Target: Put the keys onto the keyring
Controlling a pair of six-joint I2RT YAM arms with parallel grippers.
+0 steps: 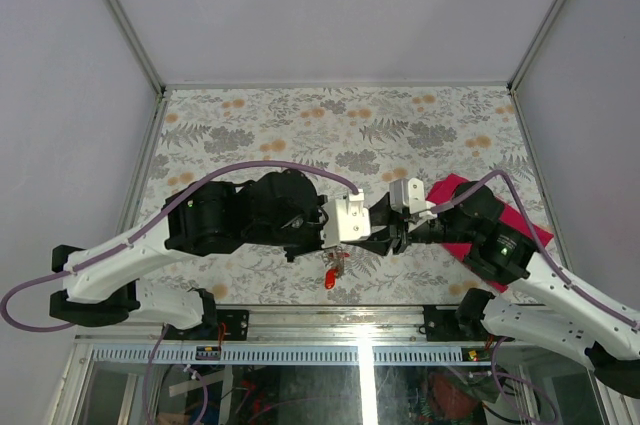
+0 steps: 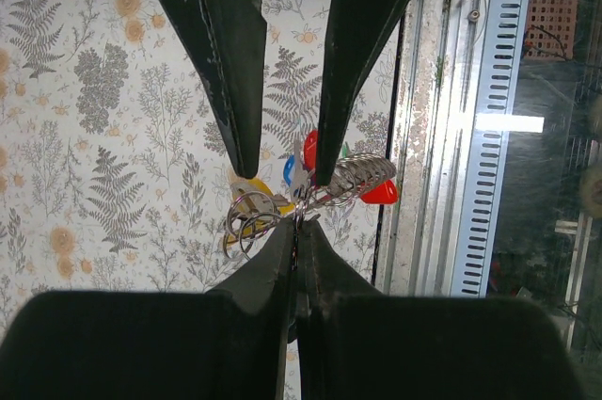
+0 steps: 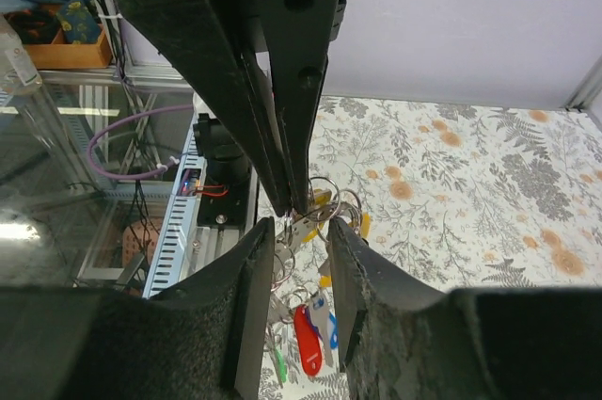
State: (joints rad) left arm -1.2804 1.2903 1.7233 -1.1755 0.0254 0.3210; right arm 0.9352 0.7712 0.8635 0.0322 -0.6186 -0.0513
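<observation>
My left gripper (image 2: pixel 299 223) is shut, its tips pinching the thin silvery keyring (image 2: pixel 250 222) above the table's near edge. From the ring hangs a bunch of keys (image 3: pixel 320 325) with red (image 3: pixel 307 339), blue (image 2: pixel 289 171) and yellow (image 2: pixel 257 186) heads. In the top view the bunch (image 1: pixel 332 272) dangles below both grippers, which meet tip to tip. My right gripper (image 3: pixel 301 228) is open, with a finger on either side of a silver key blade (image 3: pixel 303 228) and the rings; I see a gap at each finger. The left gripper's shut fingers (image 3: pixel 282 136) come down from above in the right wrist view.
A magenta cloth (image 1: pixel 505 220) lies on the floral tabletop (image 1: pixel 300 125) under the right arm. The table's metal front rail (image 2: pixel 489 136) runs just beside the hanging keys. Grey walls enclose the back and sides.
</observation>
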